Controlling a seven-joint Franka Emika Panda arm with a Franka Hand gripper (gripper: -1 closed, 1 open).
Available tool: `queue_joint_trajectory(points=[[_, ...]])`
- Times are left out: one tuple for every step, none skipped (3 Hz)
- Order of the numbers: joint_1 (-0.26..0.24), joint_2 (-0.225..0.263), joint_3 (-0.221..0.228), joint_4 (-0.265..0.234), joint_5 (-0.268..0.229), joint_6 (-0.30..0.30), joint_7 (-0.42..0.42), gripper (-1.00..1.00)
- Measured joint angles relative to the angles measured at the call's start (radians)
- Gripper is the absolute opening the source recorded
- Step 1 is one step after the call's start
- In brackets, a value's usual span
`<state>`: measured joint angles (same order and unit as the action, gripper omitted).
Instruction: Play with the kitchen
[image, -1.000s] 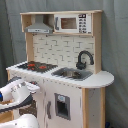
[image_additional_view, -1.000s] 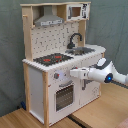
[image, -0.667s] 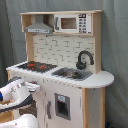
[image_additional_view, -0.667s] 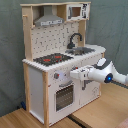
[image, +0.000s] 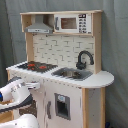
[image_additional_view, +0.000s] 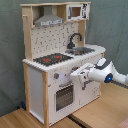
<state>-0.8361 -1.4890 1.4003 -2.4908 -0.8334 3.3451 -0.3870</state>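
Gripper (image_additional_view: 75, 76) still by kitchen (image_additional_view: 47, 80), tips indistinct

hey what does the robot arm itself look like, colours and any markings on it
The arm is glossy white with rounded, tube-like segments and darker seams at the joints. In the second exterior view a small blue light or mark shows on its side. Its gripper is a blocky white end piece. No cables are visible.

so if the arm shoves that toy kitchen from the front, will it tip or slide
The kitchen looks tall and narrow, with hood and microwave up high, so a high push could rock it backward. It stands flat on a smooth wooden floor, so a low push probably slides it. It likely feels stiff, being panel-built.
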Motion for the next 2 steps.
queue_joint_trajectory(points=[[0.0, 0.0, 0.0, 0.0, 0.003, 0.0, -0.055, -1.0], [0.0, 0.0, 0.0, 0.0, 0.003, 0.0, -0.054, 1.0]])
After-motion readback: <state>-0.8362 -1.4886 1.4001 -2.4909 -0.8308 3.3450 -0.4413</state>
